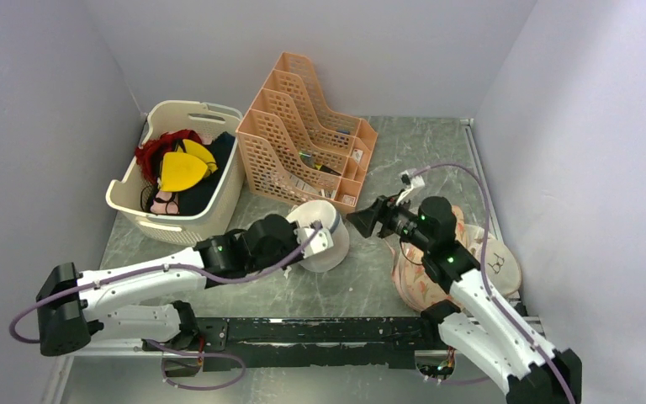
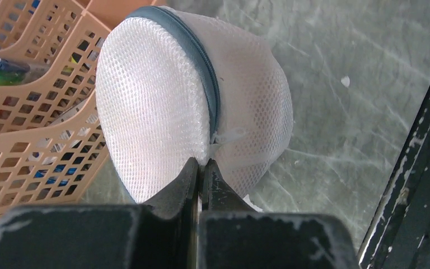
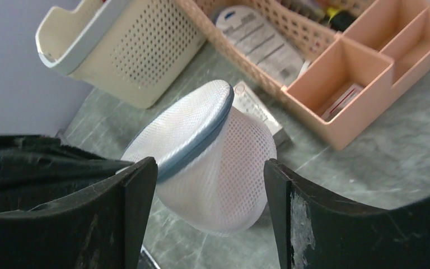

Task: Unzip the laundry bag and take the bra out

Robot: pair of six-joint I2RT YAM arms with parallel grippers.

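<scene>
The left fingers (image 2: 182,188) are pressed together, pinching the laundry bag (image 2: 157,106) at its seam just below the zip pull, centre frame in the top view. The right fingers (image 3: 137,190) stand spread, clear of the bag, to its right. Behind it on the desk (image 1: 370,286) stands a peach file rack (image 1: 303,135).

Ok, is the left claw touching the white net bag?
Touching. The left wrist view shows the left gripper with its fingertips shut, pinching the mesh of the laundry bag near its zip.
</scene>
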